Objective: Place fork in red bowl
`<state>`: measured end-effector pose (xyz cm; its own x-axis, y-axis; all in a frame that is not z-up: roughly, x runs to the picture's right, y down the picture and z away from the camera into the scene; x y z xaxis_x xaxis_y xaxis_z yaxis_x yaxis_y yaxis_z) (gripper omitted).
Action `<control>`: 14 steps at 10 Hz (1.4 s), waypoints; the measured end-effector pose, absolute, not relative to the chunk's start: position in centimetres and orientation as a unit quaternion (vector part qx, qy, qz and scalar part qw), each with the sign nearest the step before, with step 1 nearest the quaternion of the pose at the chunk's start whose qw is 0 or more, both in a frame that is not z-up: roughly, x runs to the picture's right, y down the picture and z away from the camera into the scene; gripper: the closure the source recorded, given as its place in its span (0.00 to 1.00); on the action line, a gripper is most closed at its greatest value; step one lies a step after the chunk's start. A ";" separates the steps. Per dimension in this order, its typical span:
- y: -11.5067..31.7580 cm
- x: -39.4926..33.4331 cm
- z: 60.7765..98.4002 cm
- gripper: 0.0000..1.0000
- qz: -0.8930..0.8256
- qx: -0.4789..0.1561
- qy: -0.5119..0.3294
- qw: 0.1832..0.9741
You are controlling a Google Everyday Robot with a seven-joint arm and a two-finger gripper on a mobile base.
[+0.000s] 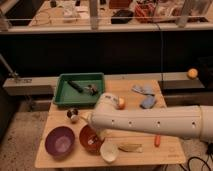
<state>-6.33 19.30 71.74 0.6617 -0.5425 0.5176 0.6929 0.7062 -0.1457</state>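
Wooden table point(170, 152), dark room behind. Fork: I can't pick it out cleanly. My guess is it's either hidden under my arm's end or already down in the red bowl point(91, 139); long axis unknown.

Red bowl sits front-left on the table, between the purple bowl point(60, 142) on its left and the white bowl point(109, 152) just beside it, front-right.

My claw point(88, 122) hangs over the red bowl's back rim, at the tip of the white arm point(150, 121) reaching in from the right. Can't tell if the claw is open or closed, or holding anything.

Key relation: bowl is directly below the claw, slightly frontward. So the next move looks like pulling the arm back.

Green tray point(61, 101) with the dark-handled tool point(75, 86) is well apart, at the back.
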 end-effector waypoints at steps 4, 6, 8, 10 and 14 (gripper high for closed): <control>19.3 -6.0 72.2 0.20 -0.364 -0.178 -0.249 0.880; 19.4 -5.9 72.4 0.20 -0.367 -0.180 -0.253 0.877; 19.5 -5.8 72.7 0.20 -0.369 -0.183 -0.257 0.874; 19.6 -5.7 72.7 0.20 -0.369 -0.183 -0.257 0.874; 19.6 -5.7 72.7 0.20 -0.369 -0.183 -0.257 0.874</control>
<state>-5.69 19.55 72.70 0.5962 -0.5507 0.5842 0.7391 0.6607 -0.1314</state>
